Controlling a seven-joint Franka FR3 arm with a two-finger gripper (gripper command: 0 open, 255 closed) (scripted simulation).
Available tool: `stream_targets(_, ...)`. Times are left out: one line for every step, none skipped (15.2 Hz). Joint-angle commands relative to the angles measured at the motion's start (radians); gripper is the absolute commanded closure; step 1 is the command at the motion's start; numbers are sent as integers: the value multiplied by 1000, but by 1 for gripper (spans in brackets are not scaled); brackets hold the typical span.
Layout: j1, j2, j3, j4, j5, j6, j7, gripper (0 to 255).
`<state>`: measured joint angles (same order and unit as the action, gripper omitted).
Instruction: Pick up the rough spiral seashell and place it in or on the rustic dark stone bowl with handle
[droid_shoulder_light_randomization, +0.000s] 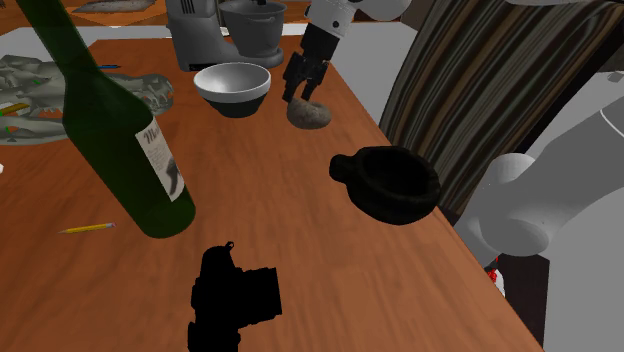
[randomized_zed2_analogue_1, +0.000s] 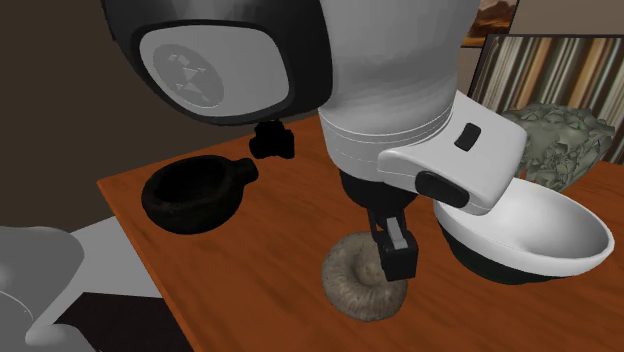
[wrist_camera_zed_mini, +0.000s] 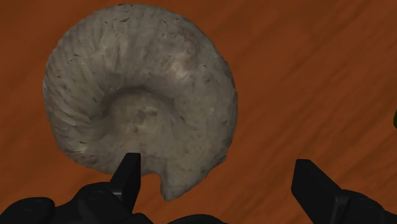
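Observation:
The rough grey-brown spiral seashell (droid_shoulder_light_randomization: 311, 114) (randomized_zed2_analogue_1: 360, 282) (wrist_camera_zed_mini: 140, 95) lies flat on the reddish wooden table (droid_shoulder_light_randomization: 280, 200). My black gripper (droid_shoulder_light_randomization: 303, 92) (randomized_zed2_analogue_1: 390, 250) (wrist_camera_zed_mini: 219, 181) hangs just above it, open. One fingertip (wrist_camera_zed_mini: 127, 177) overlaps the shell's near edge, while the other fingertip (wrist_camera_zed_mini: 313, 183) stands over bare wood well clear of it. Nothing is held. The dark stone bowl with a stubby handle (droid_shoulder_light_randomization: 392, 182) (randomized_zed2_analogue_1: 195, 193) sits empty near the table's edge, closer to the stand than the shell.
A white bowl (droid_shoulder_light_randomization: 233, 88) (randomized_zed2_analogue_1: 525, 235) stands close beside the shell. A tall green bottle (droid_shoulder_light_randomization: 110, 120), a black camera (droid_shoulder_light_randomization: 235, 300), a yellow pencil (droid_shoulder_light_randomization: 87, 228) and a grey appliance (droid_shoulder_light_randomization: 205, 35) share the table. A striped curtain (droid_shoulder_light_randomization: 470, 80) hangs past the table's edge.

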<state>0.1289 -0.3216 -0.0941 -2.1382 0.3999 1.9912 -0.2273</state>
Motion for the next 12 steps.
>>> stream_targets(0,0,0,0,0,0,0,0)
stream_targets(0,0,0,0,0,0,0,255)
stream_targets(0,0,0,0,0,0,0,255)
stream_targets(0,0,0,-1,0,0,0,255)
stream_targets(0,0,1,0,0,0,1,255)
stream_targets(0,-1,0,-2,1,2,-1,255)
stream_targets(0,-8,1,-10,0,2,1,255)
stream_targets(-1,-6,-1,-5,0,-1,-1,255)
stream_targets(-1,-6,-1,-4,-1,-2,-1,255)
stream_targets(-1,-13,1,-13,-1,0,1,255)
stream_targets(0,0,0,0,0,0,0,255)
stream_targets(-1,0,0,13,-2,-12,5,255)
